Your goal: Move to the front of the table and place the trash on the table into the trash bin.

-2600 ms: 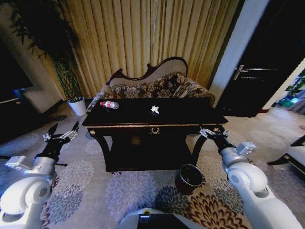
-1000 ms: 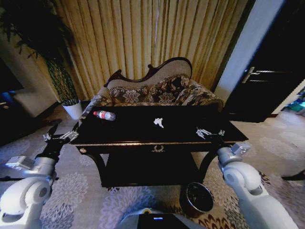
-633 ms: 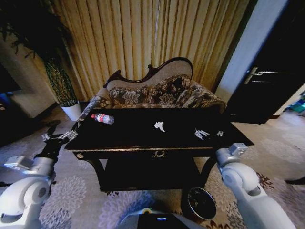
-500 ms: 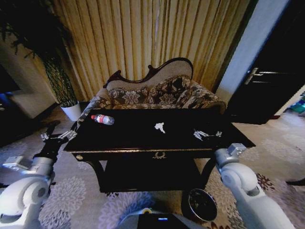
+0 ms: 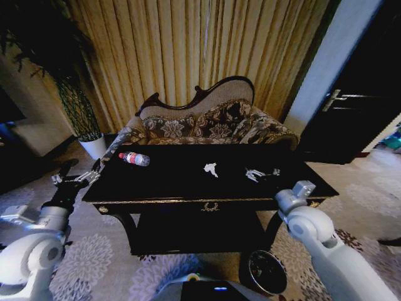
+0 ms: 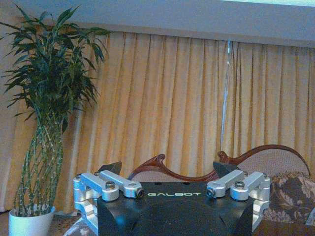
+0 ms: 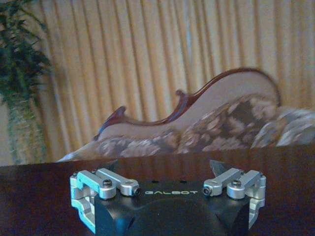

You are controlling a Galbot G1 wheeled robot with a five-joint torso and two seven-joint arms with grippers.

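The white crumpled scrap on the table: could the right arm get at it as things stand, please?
Probably yes. The right gripper is open above the table, with bare tabletop between it and the white scrap; nothing stands in the way. The bottle lies far off toward the left gripper.

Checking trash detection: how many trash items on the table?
2: bottle near the table's left end, white scrap near centre. Smaller bits may be hidden.

— Where does the head camera sit?
— High, looking forward and down over the table [image 5: 188, 182], toward the sofa [image 5: 210, 122].
— And the wrist cameras?
— Both low, facing that sofa [image 6: 275, 172] [image 7: 197, 125]. The right one skims just over the tabletop [image 7: 39, 196]; the left stands farther off.
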